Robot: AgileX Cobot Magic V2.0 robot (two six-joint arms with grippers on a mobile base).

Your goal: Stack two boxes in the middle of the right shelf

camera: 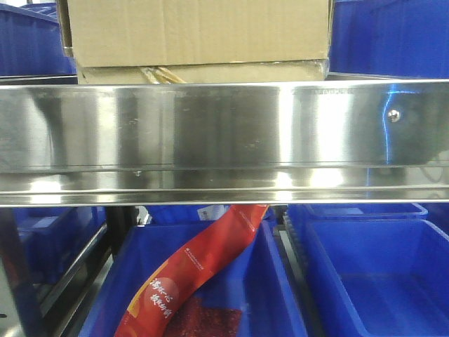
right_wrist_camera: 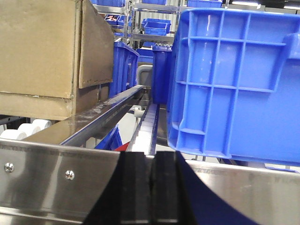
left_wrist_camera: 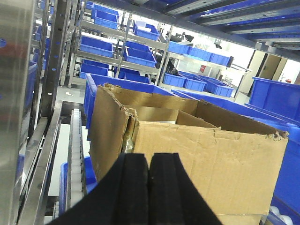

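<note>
One brown cardboard box, its flaps folded down over its sides, stands on the shelf behind the steel shelf rail [camera: 224, 140]. In the left wrist view the open-topped, torn box [left_wrist_camera: 197, 145] stands just beyond my left gripper [left_wrist_camera: 148, 161], which is shut and empty. In the right wrist view the box is at upper left. My right gripper [right_wrist_camera: 151, 161] is shut and empty, in front of the steel rail [right_wrist_camera: 51, 173], below a blue bin [right_wrist_camera: 234, 79].
Blue bins [camera: 372, 274] fill the lower shelf; one holds a red packet [camera: 189, 274]. More blue bins [camera: 393, 35] flank the box. A roller track [left_wrist_camera: 75, 154] runs left of the box. Steel uprights [left_wrist_camera: 18, 93] stand at left. Further racks of bins [left_wrist_camera: 122, 51] lie behind.
</note>
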